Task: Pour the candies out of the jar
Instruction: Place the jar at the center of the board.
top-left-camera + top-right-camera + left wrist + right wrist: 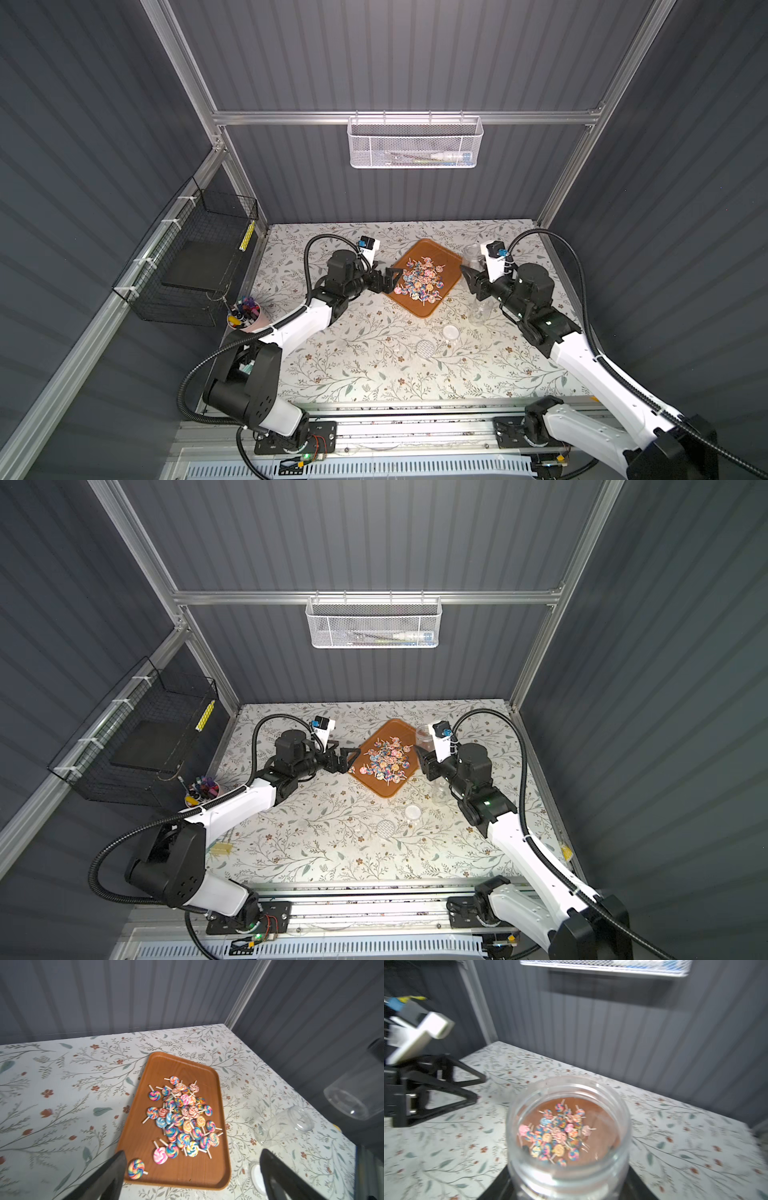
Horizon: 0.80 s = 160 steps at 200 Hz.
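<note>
The candies (422, 280) (386, 762) (182, 1118), small swirled lollipops on white sticks, lie heaped on a brown tray (432, 249) (170, 1064). My right gripper (469, 267) (571, 1184) is shut on the clear jar (471, 252) (424, 732) (345, 1099) and holds it off the table by the tray's right edge. In the right wrist view the tray and candies show through the jar (569, 1093); none are inside it. My left gripper (395, 278) (192, 1151) hangs open at the tray's left edge, holding nothing.
A second clear jar (480, 311) (284, 1124) lies on its side right of the tray. A white lid (449, 331) and a patterned lid (424, 348) sit nearer the front. A pink cup of marker pens (245, 316) stands at the left edge, under a black wire basket (195, 266).
</note>
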{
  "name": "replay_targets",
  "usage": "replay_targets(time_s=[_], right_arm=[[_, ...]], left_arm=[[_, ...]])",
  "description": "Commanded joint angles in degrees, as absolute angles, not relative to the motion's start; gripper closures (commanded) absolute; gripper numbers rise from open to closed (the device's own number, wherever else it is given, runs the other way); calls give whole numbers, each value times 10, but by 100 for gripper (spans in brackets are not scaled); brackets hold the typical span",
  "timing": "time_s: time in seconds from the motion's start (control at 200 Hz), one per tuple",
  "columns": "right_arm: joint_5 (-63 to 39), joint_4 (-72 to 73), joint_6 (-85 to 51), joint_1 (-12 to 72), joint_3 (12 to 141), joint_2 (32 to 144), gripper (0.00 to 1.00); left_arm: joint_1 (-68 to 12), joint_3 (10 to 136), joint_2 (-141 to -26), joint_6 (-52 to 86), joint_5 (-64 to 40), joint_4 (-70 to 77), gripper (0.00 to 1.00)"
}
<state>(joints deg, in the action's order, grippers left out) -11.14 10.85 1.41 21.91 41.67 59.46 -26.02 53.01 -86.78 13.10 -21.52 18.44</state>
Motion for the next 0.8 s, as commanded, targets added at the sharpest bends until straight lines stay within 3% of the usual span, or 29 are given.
replay_targets(time_s=[0.0, 0.37, 0.705, 0.795], right_arm=[[-234, 183, -46, 240, 392, 622, 61], [-354, 265, -35, 287, 419, 749, 62], [-351, 260, -17, 296, 434, 755, 60], [-355, 261, -18, 297, 435, 751, 60]], left_arm=[[-256, 563, -866, 157, -322, 224, 0], [-281, 625, -862, 156, -400, 168, 0], [-340, 688, -902, 70, -389, 42, 0], [-342, 689, -904, 66, -383, 34, 5]])
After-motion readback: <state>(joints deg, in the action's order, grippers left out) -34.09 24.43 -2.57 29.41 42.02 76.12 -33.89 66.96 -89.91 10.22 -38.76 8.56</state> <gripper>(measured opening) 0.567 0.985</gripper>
